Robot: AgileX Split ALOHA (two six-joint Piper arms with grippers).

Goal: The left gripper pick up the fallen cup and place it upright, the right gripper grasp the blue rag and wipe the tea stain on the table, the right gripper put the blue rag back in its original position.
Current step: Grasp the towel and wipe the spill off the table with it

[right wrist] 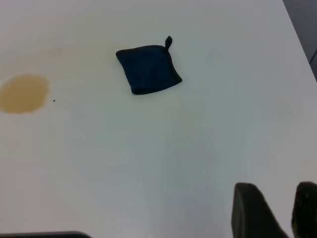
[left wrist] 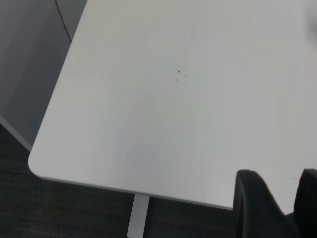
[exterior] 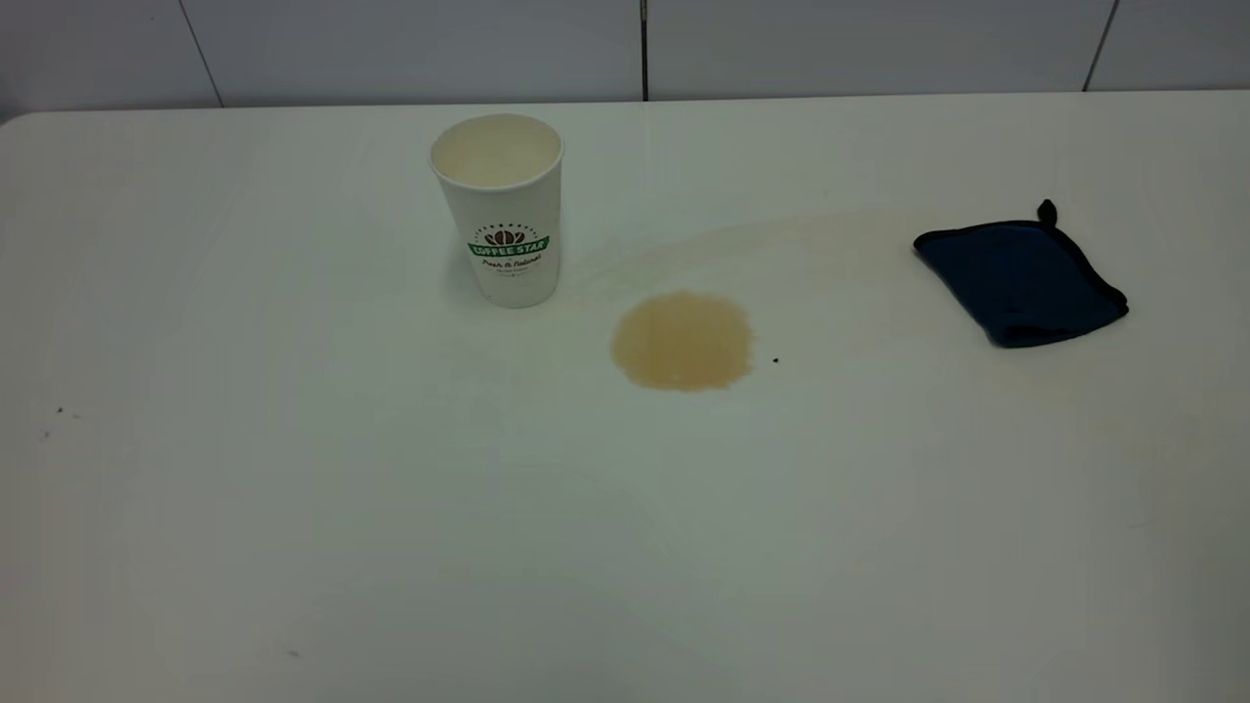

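Observation:
The white paper cup point(exterior: 501, 210) stands upright on the white table point(exterior: 391, 508), its green logo facing the camera. The tan tea stain point(exterior: 683, 341) lies just right of it, with pale streaks running toward the blue rag point(exterior: 1020, 280), which lies flat at the far right. The right wrist view also shows the rag point(right wrist: 148, 69) and the stain point(right wrist: 24, 92), both far from my right gripper point(right wrist: 280, 201), which is open and empty. My left gripper point(left wrist: 278, 196) is open and empty over a bare table corner point(left wrist: 44, 168). Neither gripper appears in the exterior view.
A tiny black speck point(exterior: 775, 360) sits right of the stain. A few specks point(left wrist: 178, 77) mark the table near the left arm. A tiled wall point(exterior: 645, 49) runs behind the table's far edge.

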